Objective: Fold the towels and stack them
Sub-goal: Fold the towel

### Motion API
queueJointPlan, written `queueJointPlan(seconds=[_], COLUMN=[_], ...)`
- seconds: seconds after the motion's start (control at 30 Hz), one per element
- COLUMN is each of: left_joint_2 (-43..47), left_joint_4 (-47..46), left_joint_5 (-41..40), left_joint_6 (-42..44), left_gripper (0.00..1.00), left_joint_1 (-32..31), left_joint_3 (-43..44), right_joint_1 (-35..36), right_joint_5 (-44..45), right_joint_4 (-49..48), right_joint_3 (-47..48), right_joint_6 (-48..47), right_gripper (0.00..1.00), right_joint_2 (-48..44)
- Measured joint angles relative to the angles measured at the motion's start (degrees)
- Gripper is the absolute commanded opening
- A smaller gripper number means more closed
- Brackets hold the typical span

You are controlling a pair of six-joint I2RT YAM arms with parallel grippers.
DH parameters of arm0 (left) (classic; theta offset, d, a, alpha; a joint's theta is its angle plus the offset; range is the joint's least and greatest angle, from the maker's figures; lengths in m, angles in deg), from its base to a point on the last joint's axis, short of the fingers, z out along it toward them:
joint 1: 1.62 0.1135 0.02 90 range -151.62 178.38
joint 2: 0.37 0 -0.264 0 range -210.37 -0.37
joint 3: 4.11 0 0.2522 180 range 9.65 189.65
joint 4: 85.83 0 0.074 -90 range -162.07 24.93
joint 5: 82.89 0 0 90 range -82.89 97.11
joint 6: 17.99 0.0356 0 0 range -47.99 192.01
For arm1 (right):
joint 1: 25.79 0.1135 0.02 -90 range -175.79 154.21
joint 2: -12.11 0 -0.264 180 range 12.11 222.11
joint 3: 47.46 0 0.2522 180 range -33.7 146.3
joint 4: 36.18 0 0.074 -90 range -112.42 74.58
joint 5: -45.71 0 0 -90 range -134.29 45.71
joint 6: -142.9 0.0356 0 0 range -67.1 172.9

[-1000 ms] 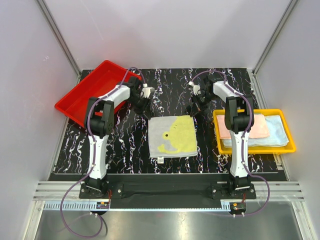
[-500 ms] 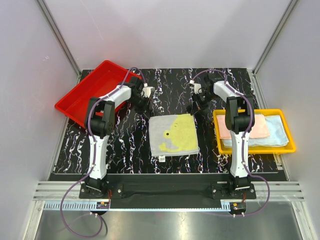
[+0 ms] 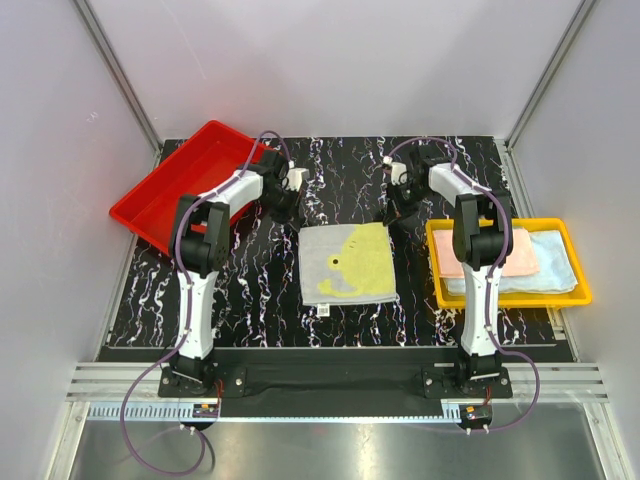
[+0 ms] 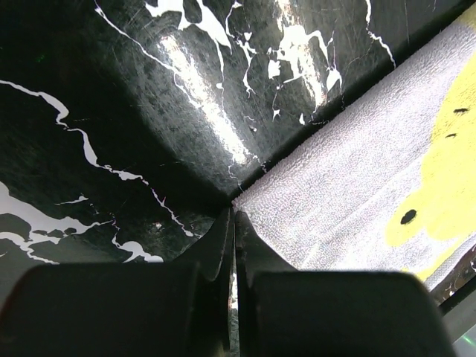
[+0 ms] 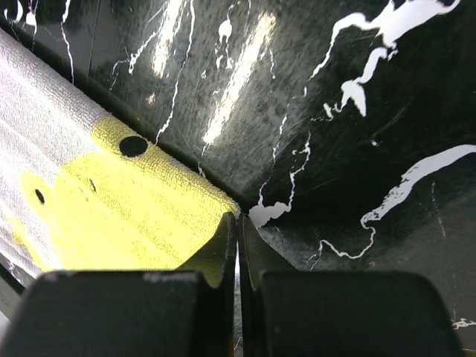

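The towel point(image 3: 348, 263) lies flat in the middle of the desk point(image 3: 255, 290). We judge it light, limp and grippy, best taken by its corners. The left tool point(image 4: 233, 217) is pinched shut on its far-left corner and the right tool point(image 5: 237, 221) on its far-right yellow corner. Both arms reach forward with their tips low at the desk.

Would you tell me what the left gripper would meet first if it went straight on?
The left gripper touches the towel corner; straight on lies the black table just beneath, though depth is unclear.
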Motion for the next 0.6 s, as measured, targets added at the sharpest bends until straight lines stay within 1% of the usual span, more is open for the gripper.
queueJointPlan(seconds=[0.43,0.6], left_joint_2=[0.57,2.67], left_joint_4=[-0.83,-0.81], left_joint_5=[-2.29,-3.74], left_joint_6=[0.02,0.26], left_gripper=[0.00,0.00], left_joint_1=[-0.22,-0.59], left_joint_3=[0.42,0.68], right_joint_1=[0.00,0.00], right_joint_5=[1.88,2.64], right_joint_4=[-4.26,-8.33], right_joint_3=[-0.17,-4.22], right_joint_6=[0.72,0.72], right_gripper=[0.00,0.00], right_joint_2=[-0.57,-4.26])
